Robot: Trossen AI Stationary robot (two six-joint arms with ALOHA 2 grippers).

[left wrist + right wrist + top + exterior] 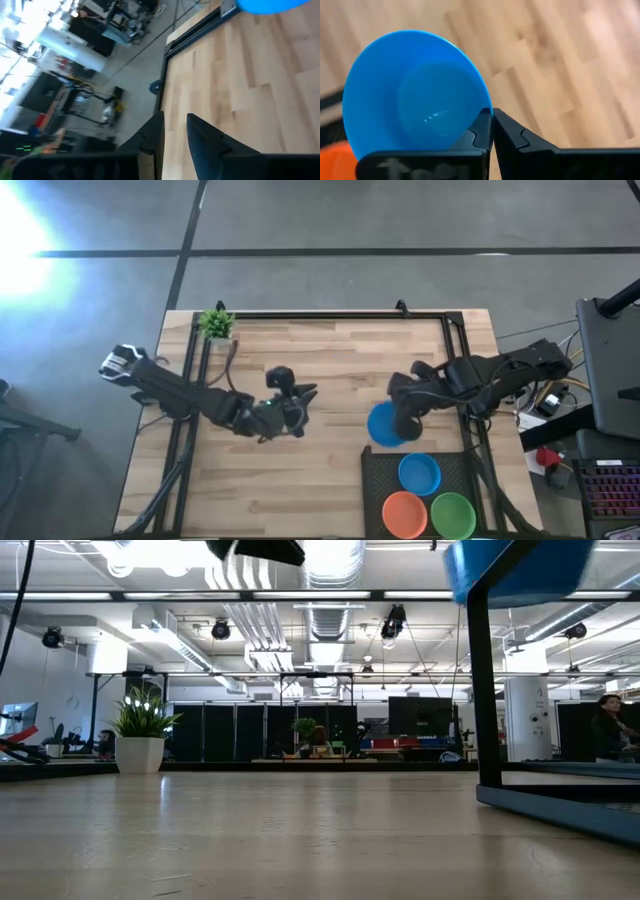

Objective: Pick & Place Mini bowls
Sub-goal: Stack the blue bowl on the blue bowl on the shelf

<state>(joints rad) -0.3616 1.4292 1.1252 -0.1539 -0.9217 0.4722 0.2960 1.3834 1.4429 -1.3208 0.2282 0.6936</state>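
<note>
Potted plant (215, 323) at table (320, 470) corner

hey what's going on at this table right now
The right gripper is shut on the rim of a blue mini bowl, holding it above the wooden table just beside the black tray. On that tray sit a blue bowl, an orange bowl and a green bowl. The left gripper hangs over the middle of the table, holding nothing. A small potted plant stands at the far corner.

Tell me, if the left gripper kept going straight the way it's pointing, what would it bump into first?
Probably the blue bowl the right gripper is holding. The left gripper has only bare table before that, though depth is hard to judge.
</note>
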